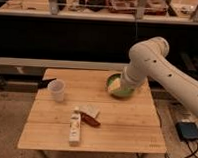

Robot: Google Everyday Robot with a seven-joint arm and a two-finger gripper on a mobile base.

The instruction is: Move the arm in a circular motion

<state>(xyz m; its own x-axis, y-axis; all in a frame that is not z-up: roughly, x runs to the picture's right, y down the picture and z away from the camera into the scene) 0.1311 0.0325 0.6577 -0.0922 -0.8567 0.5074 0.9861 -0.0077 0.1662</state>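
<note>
Only one camera view to go through. Looking down at a wooden table (121,125) with the arm (158,71) reaching in from the right edge, climbing to a rounded elbow above the table's back right corner, then dropping down-left. Ends in the gripper (120,86), which lines up in the picture with a green bowl (120,96) near the back right of the table; over it, and how high, or inside it, honestly can't say which. Can't tell if it's open or closed either, or holding anything. So, arm-wise: up and to the right of the gripper, joined straight to it, with the last segment covering the bowl's back rim. Over on the left of the table, well apart from the gripper, a white cup (56,89) standing upright. Toward the front middle, a white bottle (76,127) lying flat, with a red thing (90,120) and a pale packet (91,109) just beside its top end. Down on the floor to the right, a dark blue box (188,131).
</note>
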